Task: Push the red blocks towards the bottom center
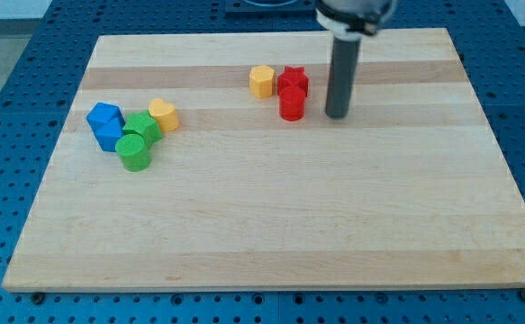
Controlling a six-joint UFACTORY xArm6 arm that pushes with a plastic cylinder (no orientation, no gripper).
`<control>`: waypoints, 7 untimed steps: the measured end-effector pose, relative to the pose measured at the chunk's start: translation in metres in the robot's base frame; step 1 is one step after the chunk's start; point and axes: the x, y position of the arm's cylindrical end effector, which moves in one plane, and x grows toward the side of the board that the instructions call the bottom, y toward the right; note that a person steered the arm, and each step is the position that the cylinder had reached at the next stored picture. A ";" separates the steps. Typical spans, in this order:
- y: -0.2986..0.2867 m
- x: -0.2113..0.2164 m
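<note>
Two red blocks sit together near the view's top centre: a red star and, just below it and touching, a red cylinder. A yellow hexagon touches the star's left side. My tip stands on the board just right of the red cylinder, with a small gap between them. The rod rises straight up from it to the view's top.
A cluster lies at the view's left: a yellow heart, a green star, a green cylinder, and two blue blocks. The wooden board ends on a blue perforated table.
</note>
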 end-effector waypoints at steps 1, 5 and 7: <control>-0.002 -0.018; -0.057 -0.115; -0.075 -0.108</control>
